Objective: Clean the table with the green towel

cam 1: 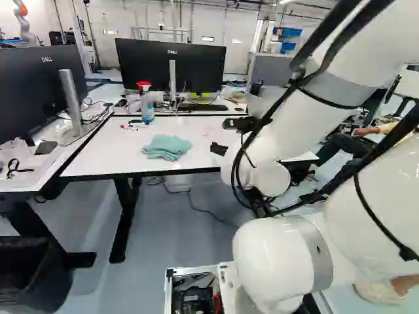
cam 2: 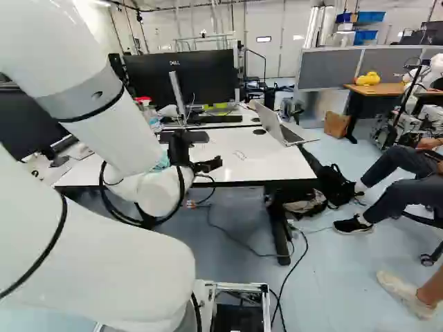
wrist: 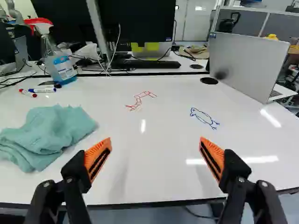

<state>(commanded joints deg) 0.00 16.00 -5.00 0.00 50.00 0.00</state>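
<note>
The hand [cam 1: 223,137] is spread wide over the white tabletop [wrist: 154,177], nothing between its orange pads [wrist: 98,156]. The green towel [wrist: 49,133] lies rumpled on the tabletop, outside the gap and near one finger. Ahead of the fingers are a red drawing [wrist: 138,99] and a blue drawing [wrist: 203,117]. Beyond the towel are markers [wrist: 42,90] and an upright spray bottle [wrist: 63,67] with a red head; its fill level is unclear. At the lower left of the left base view stands a black bin [cam 1: 29,278], its contents too dark to tell.

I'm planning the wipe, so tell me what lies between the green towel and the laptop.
A red drawing and a blue drawing on the table, seen in the wrist view.
</note>
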